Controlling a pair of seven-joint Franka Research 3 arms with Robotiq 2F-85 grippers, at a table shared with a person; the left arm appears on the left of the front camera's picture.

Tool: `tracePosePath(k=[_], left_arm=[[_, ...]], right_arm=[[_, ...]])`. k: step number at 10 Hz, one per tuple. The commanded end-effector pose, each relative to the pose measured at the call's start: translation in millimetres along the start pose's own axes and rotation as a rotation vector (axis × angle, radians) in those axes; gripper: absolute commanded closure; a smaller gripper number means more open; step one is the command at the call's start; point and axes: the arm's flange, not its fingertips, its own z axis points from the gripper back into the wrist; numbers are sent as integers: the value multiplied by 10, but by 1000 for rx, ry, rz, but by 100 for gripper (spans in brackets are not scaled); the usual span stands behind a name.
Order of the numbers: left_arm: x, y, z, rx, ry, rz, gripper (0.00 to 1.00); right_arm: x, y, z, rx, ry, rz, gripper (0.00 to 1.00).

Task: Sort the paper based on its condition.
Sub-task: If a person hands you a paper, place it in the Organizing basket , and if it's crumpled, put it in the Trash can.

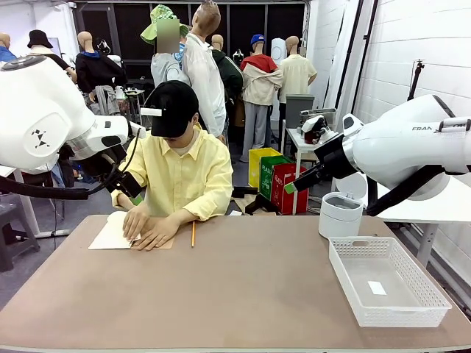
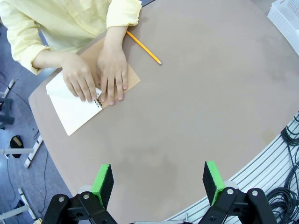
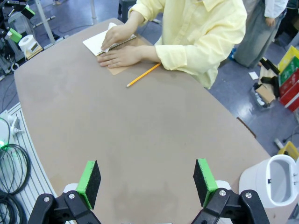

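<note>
— Matte brown tabletop, smooth and round-cornered, spreads under both your arms. At its far left the paper (image 2: 70,111), a thin flat white sheet, lies open on a spiral-bound notebook (image 2: 131,77) with a tan cover. A person's hands (image 2: 112,74) press flat on both.

— You have a slim yellow pencil (image 2: 142,46) lying just right of that notebook.

— Your left gripper (image 2: 159,179) hangs over bare table, green pads spread wide, holding nothing. Your right gripper (image 3: 147,179) is just as wide and just as empty.

— For containers, you have a white mesh basket (image 1: 343,276), rectangular plastic, at the near right. One small white slip (image 1: 377,287) lies on its floor. Beyond it, on the table, stands a white cylindrical bin (image 1: 340,215); you cannot tell its contents.
</note>
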Motion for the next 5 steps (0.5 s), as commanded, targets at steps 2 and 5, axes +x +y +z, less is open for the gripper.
tracePosePath(k=[2, 5], left_arm=[[-8, 6, -8, 2, -9, 0, 0], [-8, 6, -8, 2, -9, 0, 0]], right_arm=[[-2, 4, -4, 5, 2, -1, 0], [-2, 4, -4, 5, 2, -1, 0]])
